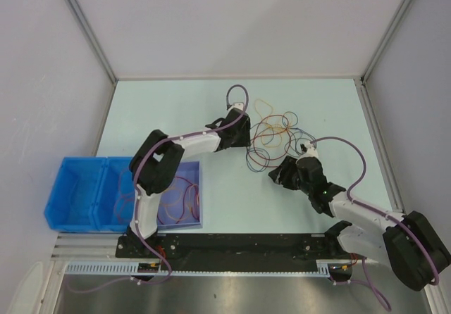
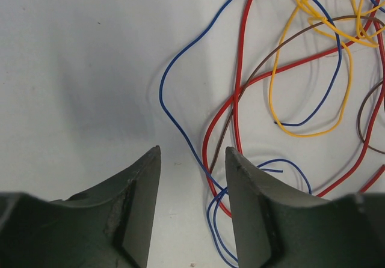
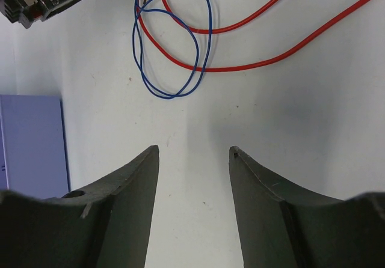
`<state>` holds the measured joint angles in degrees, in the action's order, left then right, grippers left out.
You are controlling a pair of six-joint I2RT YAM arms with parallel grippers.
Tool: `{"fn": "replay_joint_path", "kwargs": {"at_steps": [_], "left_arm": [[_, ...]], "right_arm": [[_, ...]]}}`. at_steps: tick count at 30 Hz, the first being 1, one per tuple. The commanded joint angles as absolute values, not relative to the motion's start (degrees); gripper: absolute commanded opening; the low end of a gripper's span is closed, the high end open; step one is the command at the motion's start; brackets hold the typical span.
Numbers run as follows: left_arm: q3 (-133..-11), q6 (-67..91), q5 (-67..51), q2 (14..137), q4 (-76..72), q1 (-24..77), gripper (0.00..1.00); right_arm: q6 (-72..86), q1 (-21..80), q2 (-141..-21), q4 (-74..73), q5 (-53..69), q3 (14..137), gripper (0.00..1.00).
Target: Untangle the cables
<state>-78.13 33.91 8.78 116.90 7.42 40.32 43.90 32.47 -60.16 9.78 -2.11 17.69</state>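
The tangle of thin red, orange, yellow, blue and brown wire cables [image 1: 271, 134] is shown lying on the pale table [image 1: 232, 194] between the two arms. The left end effector [image 2: 192, 151] is released just beside a blue loop [image 2: 161, 94]; the right end effector [image 3: 194, 149] is likewise released, with nothing grasped

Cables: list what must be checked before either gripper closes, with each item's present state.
1. Left gripper jaws apart, empty: ok.
2. Right gripper jaws apart, empty: ok.
3. One strand alone in the left gap: not ok; blue cable and red cable both cross it.
4. Cable in the right gap: not ok; blue loop lies ahead of it.
5. Grippers apart, either side of the tangle: ok.
6. Fingertip height over the table: cannot tell.
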Motion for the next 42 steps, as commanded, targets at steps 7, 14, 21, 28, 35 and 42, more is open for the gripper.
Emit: {"fn": "replay_joint_path", "kwargs": {"at_steps": [7,14,21,28,35,42], "left_arm": [[-82.88,34.89,8.70,119.88,4.75,39.73,0.39],[-85.07,34.63,8.70,121.55,5.53,39.64,0.00],[-86.65,32.08,9.84,112.09,7.47,40.34,0.00],[-101.05,23.66,11.51,102.67,16.42,42.89,0.00],[-104.61,12.14,16.41,88.78,8.47,50.09,0.00],[-96.21,21.48,18.26,96.57,18.95,45.81,0.00]], "right_arm": [[43.24,31.99,-60.29,13.09,-1.76,17.32,0.52],[43.15,31.90,-59.85,13.18,-1.84,16.97,0.50],[43.33,31.90,-58.80,13.62,-1.93,16.35,0.49],[43.33,31.90,-58.27,13.80,-1.93,16.00,0.48],[43.59,31.90,-56.69,14.24,-2.11,14.94,0.48],[43.59,31.82,-56.78,14.33,-2.02,15.03,0.48]]}}
